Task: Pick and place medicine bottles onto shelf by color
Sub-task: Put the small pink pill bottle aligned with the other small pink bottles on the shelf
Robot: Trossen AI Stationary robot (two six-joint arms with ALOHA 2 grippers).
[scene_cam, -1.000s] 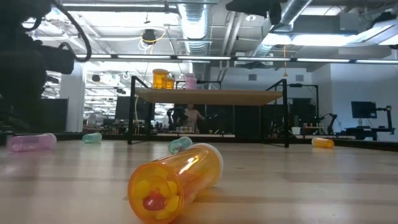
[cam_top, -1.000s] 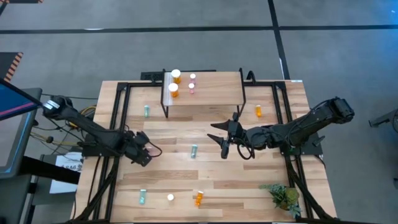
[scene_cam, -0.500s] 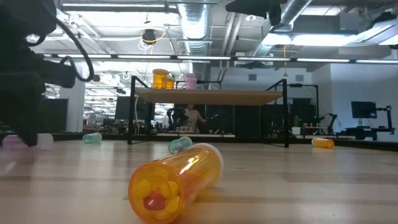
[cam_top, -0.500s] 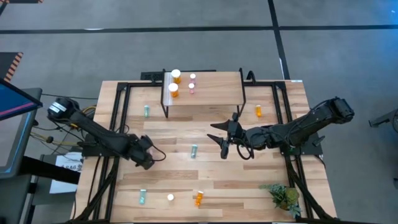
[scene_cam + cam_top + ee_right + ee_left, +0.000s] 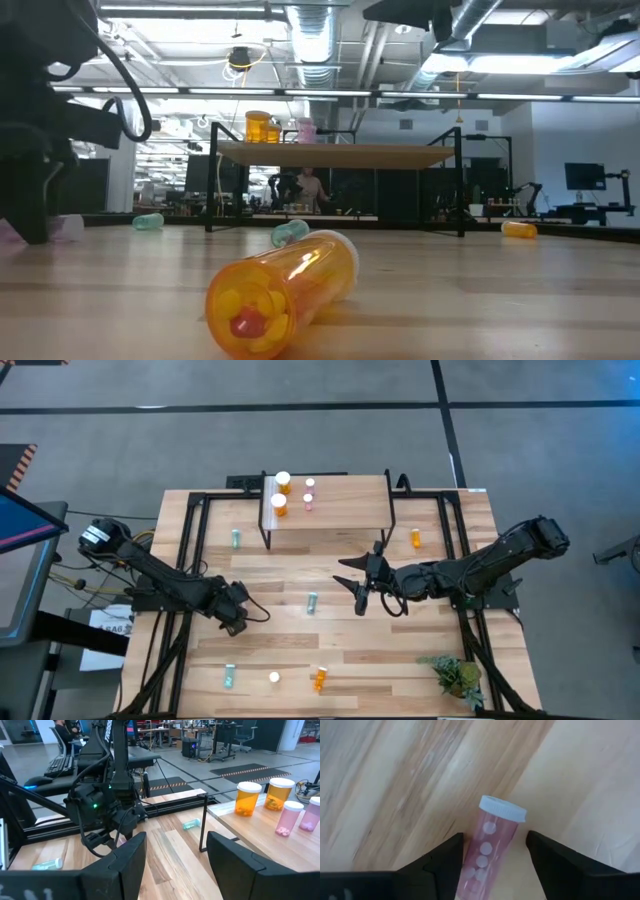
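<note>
The left gripper point(image 5: 492, 857) hangs low over the left side of the light-wood tabletop point(image 5: 330, 630), fingers spread around a pink, white-capped medicine bottle point(image 5: 487, 855). The bottle lies on its side, long axis along the fingers, cap pointing away from the wrist. The right gripper point(image 5: 362, 582) waits mid-table, fingers spread.

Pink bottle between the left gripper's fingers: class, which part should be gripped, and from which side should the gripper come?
Grip the pink bottle across its clear body, below the white cap. It lies on its side, so the open left gripper should descend from above, straddling it.
</note>
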